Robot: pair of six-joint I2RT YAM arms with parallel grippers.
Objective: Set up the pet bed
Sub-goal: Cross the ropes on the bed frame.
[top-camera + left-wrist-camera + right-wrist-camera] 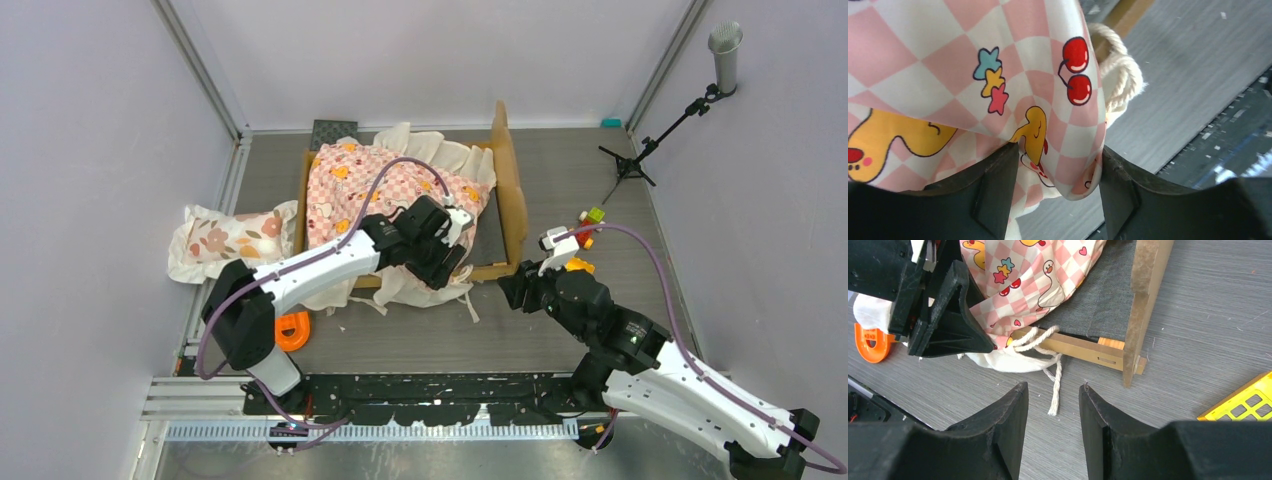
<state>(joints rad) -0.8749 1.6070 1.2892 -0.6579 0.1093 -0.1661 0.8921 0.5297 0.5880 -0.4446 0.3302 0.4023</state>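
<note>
The pet bed sits mid-table, checkered sheet heaped over it. My left gripper is at the bed's near edge, jaws apart, with a loose fold of sheet hanging between them. My right gripper hovers off the bed's near right corner, spread and holding nothing. I reckon the frame's stiff, light wood, so I'd take the slack cloth, not the near rail. There's bare table on the bed's near side, but a few coloured blocks stand to its right.
</note>
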